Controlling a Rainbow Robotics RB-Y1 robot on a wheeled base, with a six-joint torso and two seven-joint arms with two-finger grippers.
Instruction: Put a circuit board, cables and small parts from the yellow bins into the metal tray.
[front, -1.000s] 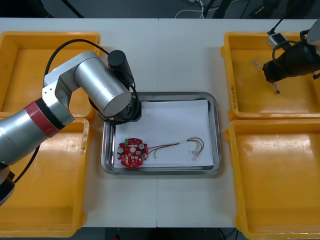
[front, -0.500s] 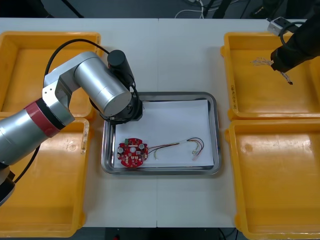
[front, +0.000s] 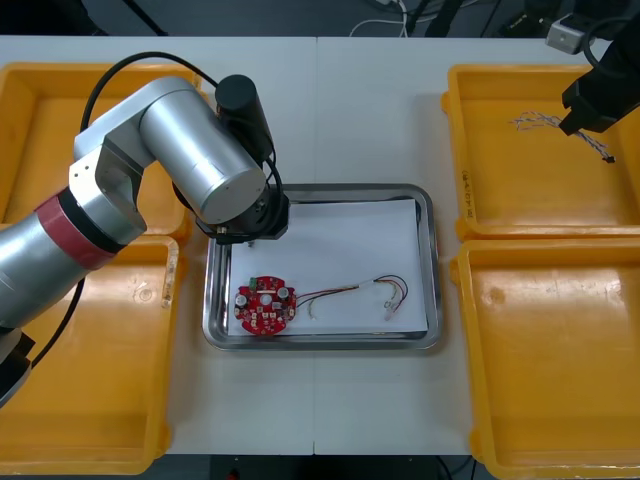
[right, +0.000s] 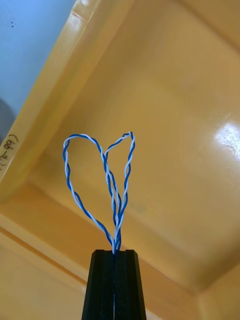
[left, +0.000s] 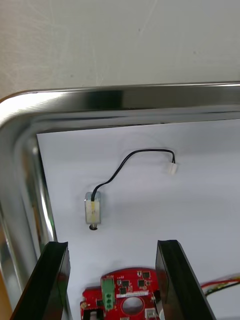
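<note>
Left gripper (left: 112, 246), fingers wide apart and empty, over the left end of the metal tray (front: 320, 189), where a red circuit board (front: 264, 305) lies. Right gripper (right: 114, 252), clamped on the twisted blue and white cable (right: 107, 185), above the far right yellow bin (front: 540, 205).

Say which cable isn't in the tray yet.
The twisted blue and white cable, held by the right gripper over a bin; the black cable and red and yellow cable lie in the tray.
</note>
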